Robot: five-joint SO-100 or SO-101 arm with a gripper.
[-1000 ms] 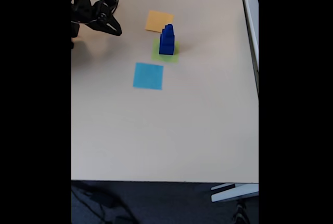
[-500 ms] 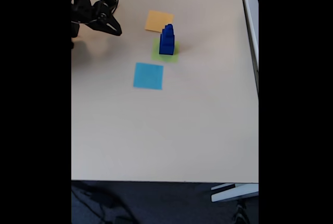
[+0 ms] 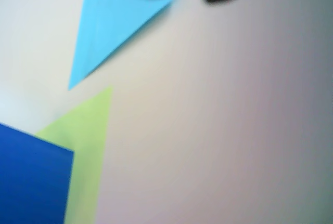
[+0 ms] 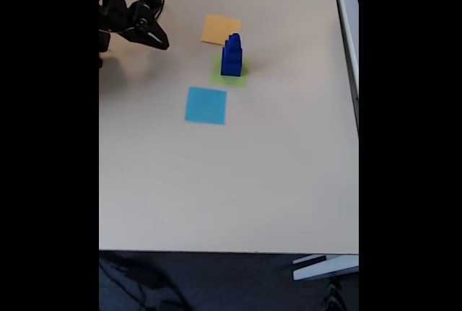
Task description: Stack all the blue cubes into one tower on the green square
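One tower of blue cubes (image 4: 231,57) stands on the green square (image 4: 219,76) in the fixed view, at about twelve o'clock of the light blue square (image 4: 206,104) and six o'clock of the orange-yellow square (image 4: 217,28); nothing has shifted over the last second; the gripper (image 4: 162,42) stays parked well apart at the tower's nine o'clock, its fingertips together on nothing; stillness suggests the stacking is finished; the wrist view, blurred, shows a cube's face (image 3: 31,180) on green.
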